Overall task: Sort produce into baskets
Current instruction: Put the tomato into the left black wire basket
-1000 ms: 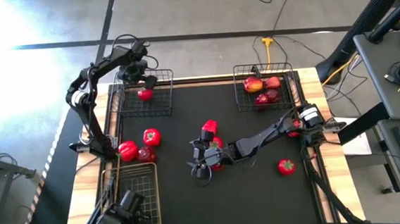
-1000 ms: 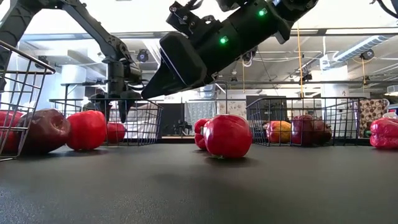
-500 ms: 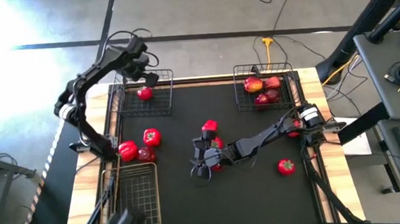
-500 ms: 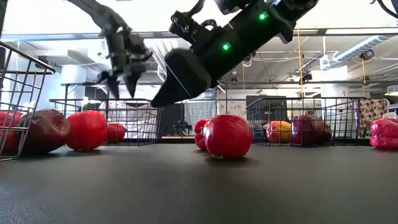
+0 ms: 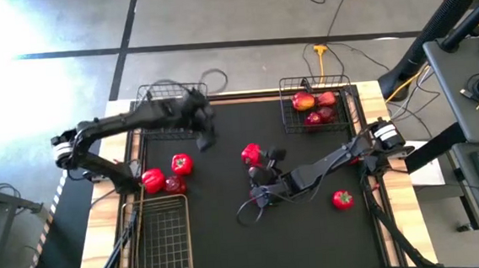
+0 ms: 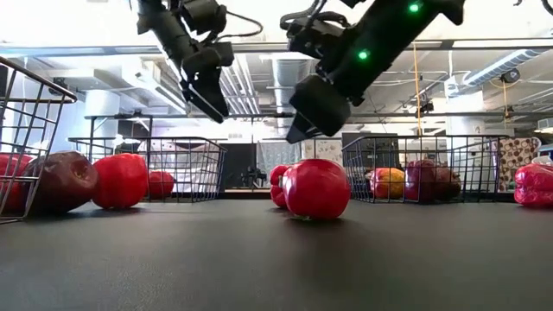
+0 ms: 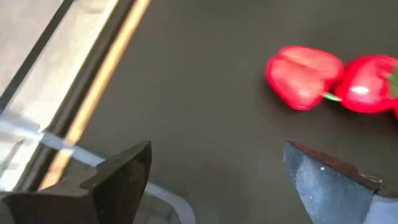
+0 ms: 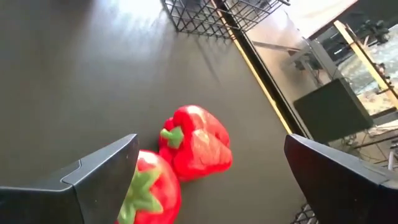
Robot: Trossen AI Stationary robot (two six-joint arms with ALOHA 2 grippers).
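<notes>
Sorting was partly done: with the released right gripper (image 5: pixel 263 173) just beside a bell pepper (image 5: pixel 251 154) and the released left gripper (image 5: pixel 207 136) empty, apples (image 5: pixel 315 108) filled one basket (image 5: pixel 289 124), other produce (image 5: pixel 165 178) remaining outside.

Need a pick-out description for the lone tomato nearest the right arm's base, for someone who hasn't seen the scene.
Start at the black mat and go to its right edge, below the apple basket. The tomato sits alone there: round, red, green top, with no other produce touching it, unlike the clusters at centre and left.
</notes>
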